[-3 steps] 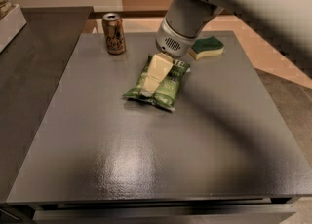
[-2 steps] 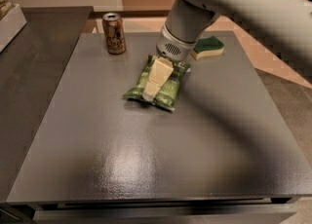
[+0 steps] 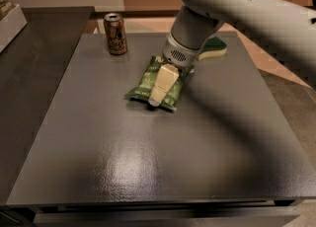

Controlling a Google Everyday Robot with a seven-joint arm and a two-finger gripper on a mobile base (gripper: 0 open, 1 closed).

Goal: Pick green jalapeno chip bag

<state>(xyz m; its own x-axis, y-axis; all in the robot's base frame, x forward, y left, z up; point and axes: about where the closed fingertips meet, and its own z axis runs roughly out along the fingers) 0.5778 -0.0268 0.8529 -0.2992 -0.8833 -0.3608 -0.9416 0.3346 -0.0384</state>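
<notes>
A: Where is the bag [image 3: 142, 91] seen?
B: Crinkly and green, it is laid flat on the glossy grey table [image 3: 148, 171], near a cylindrical can [image 3: 115, 34]. The blocky cream gripper [image 3: 156, 98] is placed upon it; whether it is clenched cannot be told.

One camera looks down at a slant across the counter [image 3: 148, 171] from above its near edge, facing its far edge (the arm [image 3: 247, 9] enters at upper right). The claw [image 3: 158, 93] sits upper centre, over the green jalapeno chip bag [image 3: 142, 88].
</notes>
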